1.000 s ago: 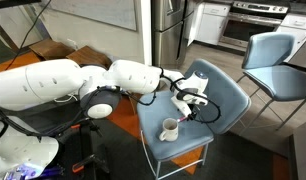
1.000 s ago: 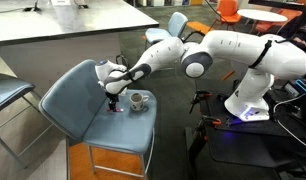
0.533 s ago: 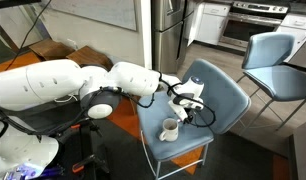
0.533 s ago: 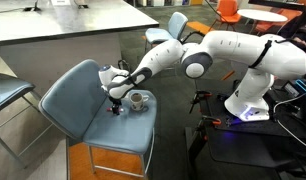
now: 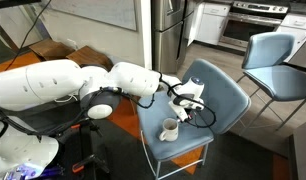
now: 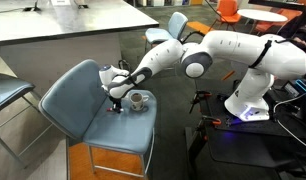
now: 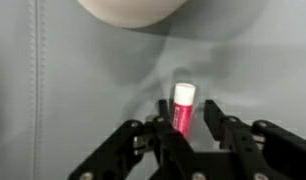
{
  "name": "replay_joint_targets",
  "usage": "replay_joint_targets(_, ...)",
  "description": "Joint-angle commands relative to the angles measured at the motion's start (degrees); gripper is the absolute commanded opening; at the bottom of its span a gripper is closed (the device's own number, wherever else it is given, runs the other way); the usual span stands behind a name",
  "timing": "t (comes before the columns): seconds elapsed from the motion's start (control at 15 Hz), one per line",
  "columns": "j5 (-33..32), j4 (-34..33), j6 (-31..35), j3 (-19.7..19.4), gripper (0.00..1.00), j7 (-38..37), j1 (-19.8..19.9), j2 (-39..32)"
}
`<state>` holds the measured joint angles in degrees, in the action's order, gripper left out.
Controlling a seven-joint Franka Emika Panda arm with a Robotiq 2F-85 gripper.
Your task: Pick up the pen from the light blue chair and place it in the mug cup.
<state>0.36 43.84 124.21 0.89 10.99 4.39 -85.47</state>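
In the wrist view a short red-pink pen with a white cap lies on the seat of the light blue chair. My gripper straddles it. Neither finger is against the pen and a narrow gap still shows on each side. The cream mug cup stands just beyond the pen. In both exterior views the gripper is down on the chair seat, next to the mug. The pen is only partly hidden there by the fingers.
A second blue chair stands behind, and another chair's seat shows at the frame edge. A long counter runs behind the chair. The robot's base and cables are on a black table, across a gap from the seat.
The gripper has dropped slightly onto the seat beside the mug. The mug and the chair have not moved.
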Motion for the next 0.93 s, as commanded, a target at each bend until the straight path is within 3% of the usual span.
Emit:
replay_joint_targets(0.0, -0.38, -0.24, -1.05, -0.39, 0.14, -1.15, -0.29, 0.0)
replay_joint_targets(0.13, -0.25, -0.57, -1.95, -0.35, 0.01, -1.5, -0.29, 0.0)
replay_joint_targets(0.53, -0.74, -5.97, -19.04, -0.7, 0.05, -1.85, -1.3, 0.46)
replay_joint_targets(0.87, -2.13, -10.11, -27.16, -2.33, 0.05, -4.04, -2.81, 1.26)
